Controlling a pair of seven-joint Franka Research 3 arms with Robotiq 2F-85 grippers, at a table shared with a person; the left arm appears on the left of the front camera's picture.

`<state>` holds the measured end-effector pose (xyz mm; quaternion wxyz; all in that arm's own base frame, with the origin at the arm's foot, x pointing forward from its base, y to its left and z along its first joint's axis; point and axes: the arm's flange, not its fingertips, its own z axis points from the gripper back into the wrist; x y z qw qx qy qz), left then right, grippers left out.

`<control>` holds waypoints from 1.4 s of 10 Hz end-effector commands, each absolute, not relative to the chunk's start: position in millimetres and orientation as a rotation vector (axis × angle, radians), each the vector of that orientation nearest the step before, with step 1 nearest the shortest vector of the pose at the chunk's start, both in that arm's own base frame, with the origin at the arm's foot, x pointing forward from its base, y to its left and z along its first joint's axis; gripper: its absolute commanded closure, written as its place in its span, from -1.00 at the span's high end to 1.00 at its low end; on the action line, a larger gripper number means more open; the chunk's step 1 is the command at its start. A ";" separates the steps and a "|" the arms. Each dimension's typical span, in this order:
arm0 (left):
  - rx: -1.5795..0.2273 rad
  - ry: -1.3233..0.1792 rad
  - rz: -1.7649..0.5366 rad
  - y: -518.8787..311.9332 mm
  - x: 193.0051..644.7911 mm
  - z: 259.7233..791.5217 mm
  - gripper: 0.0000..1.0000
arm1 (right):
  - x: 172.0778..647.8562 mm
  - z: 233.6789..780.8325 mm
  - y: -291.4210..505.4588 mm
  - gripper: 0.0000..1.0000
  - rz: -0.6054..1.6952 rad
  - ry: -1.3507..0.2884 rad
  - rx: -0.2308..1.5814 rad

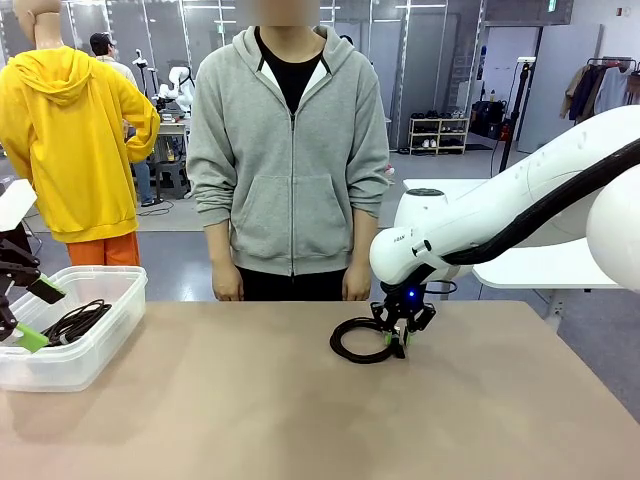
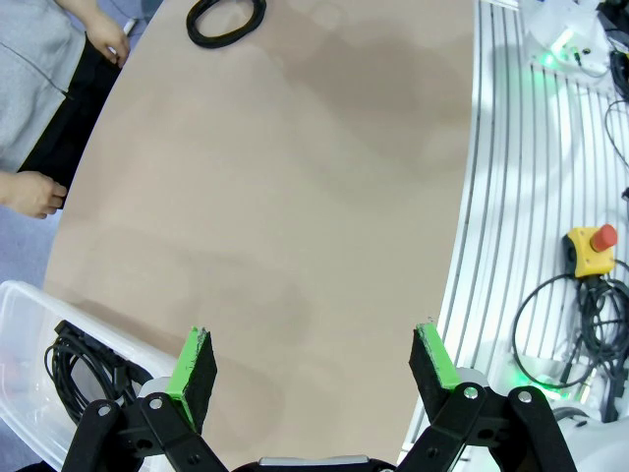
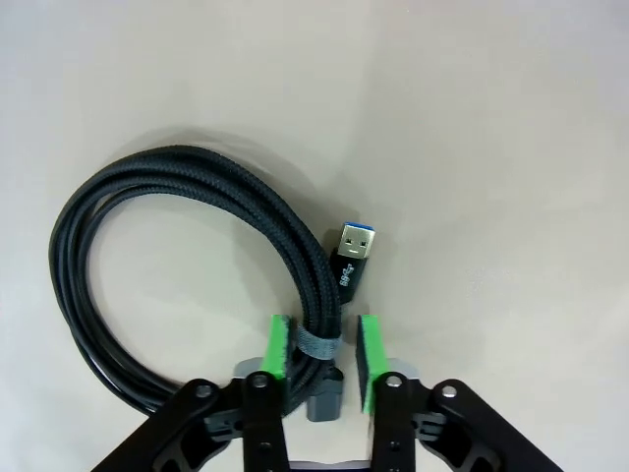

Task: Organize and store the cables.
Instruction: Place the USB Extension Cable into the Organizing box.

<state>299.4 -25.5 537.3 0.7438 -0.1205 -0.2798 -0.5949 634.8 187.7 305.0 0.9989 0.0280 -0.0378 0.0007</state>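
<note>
A black braided cable (image 3: 147, 197) lies coiled on the tan table (image 1: 250, 400), its USB plug (image 3: 356, 251) pointing up beside the loop. My right gripper (image 3: 324, 349) is down on it, its green pads (image 3: 279, 344) drawn in on the taped part of the bundle. From the front, this coil (image 1: 352, 340) sits mid-table with the right gripper (image 1: 398, 338) at its right edge. The same coil (image 2: 226, 22) also shows far off in the left wrist view. Another coiled cable (image 1: 75, 320) lies in the clear bin (image 1: 95, 350). Over the bin's left side, my left gripper (image 1: 38, 314) hangs open and holds nothing.
A person in a grey hoodie (image 1: 290, 150) stands at the far edge, hands (image 1: 228, 285) down at their sides. The table's near edge meets a white slatted surface (image 2: 531, 197) with a yellow stop button (image 2: 590, 251) and loose wires.
</note>
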 end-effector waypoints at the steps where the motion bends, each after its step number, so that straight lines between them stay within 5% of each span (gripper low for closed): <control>1: -0.246 -0.616 -1.302 -26.7 302.4 537.9 1.00 | 640.0 299.5 189.1 -1.00 -0.044 -0.092 0.059; 5: -0.246 -0.616 -1.302 -26.7 302.4 537.9 1.00 | 639.1 310.1 183.8 -1.00 -0.052 -0.091 0.071; 9: -0.246 -0.616 -1.302 -26.7 302.4 537.9 1.00 | 617.7 428.0 195.6 -1.00 -0.014 -0.078 0.057; 14: -0.246 -0.616 -1.302 -26.7 302.4 537.9 1.00 | 608.5 457.4 197.5 -1.00 0.004 -0.099 0.074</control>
